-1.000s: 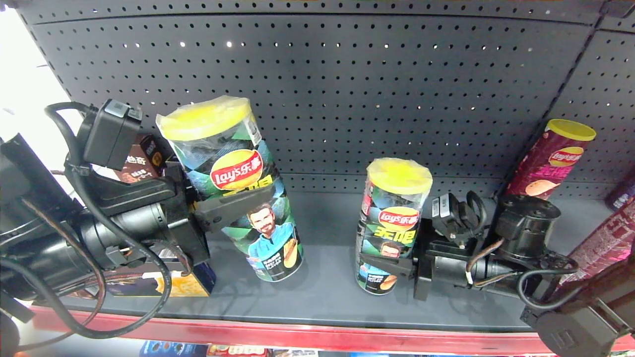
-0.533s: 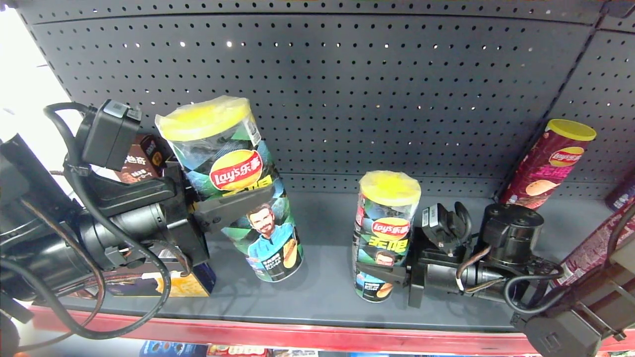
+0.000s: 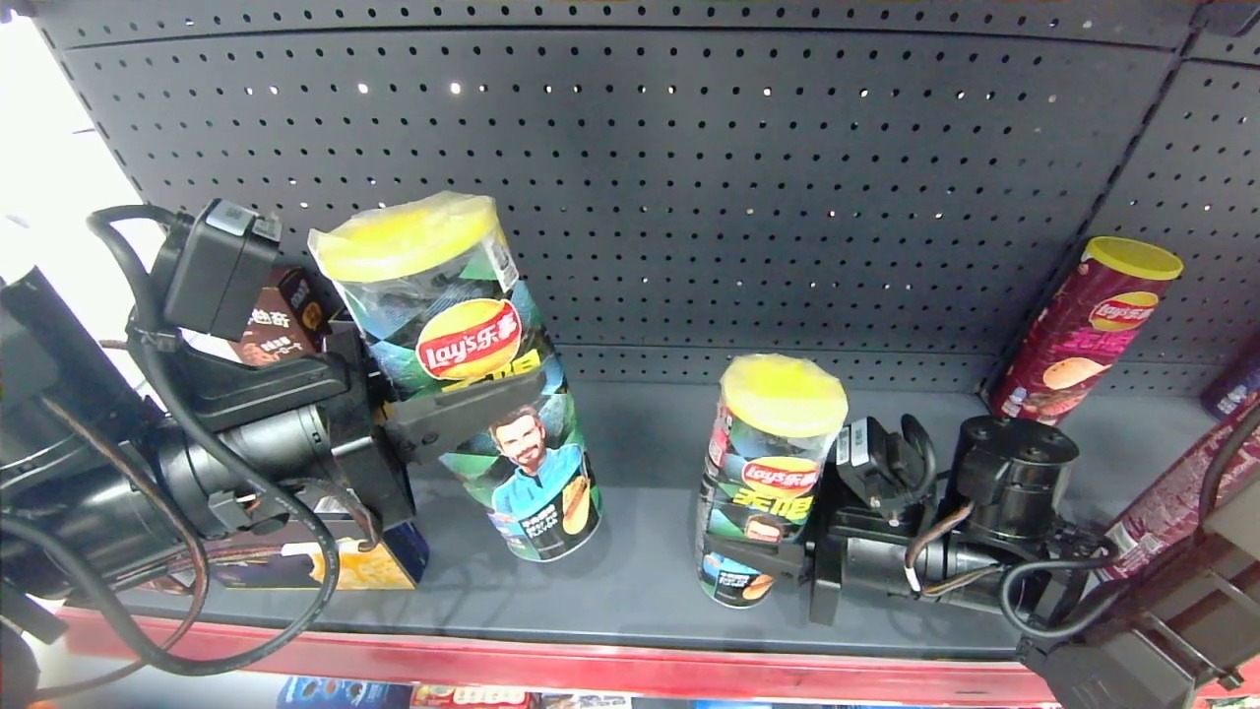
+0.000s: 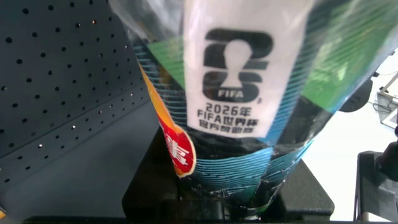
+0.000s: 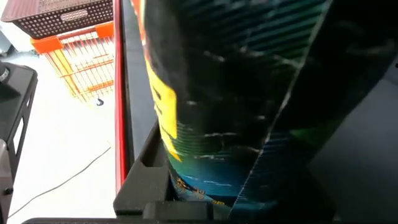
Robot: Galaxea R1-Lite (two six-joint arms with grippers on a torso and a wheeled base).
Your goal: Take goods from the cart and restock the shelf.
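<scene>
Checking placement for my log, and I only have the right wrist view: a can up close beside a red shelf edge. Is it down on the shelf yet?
Observer: In the head view the right gripper has its jaws shut low on the can. The can's base is at the shelf board, but I cannot tell if it touches.
Reviewer: What tops it?
Observer: A yellow lid under clear wrap.
Reviewer: And the other arm?
Observer: The left gripper has its jaws shut on a second can, farther left at the same shelf.
</scene>
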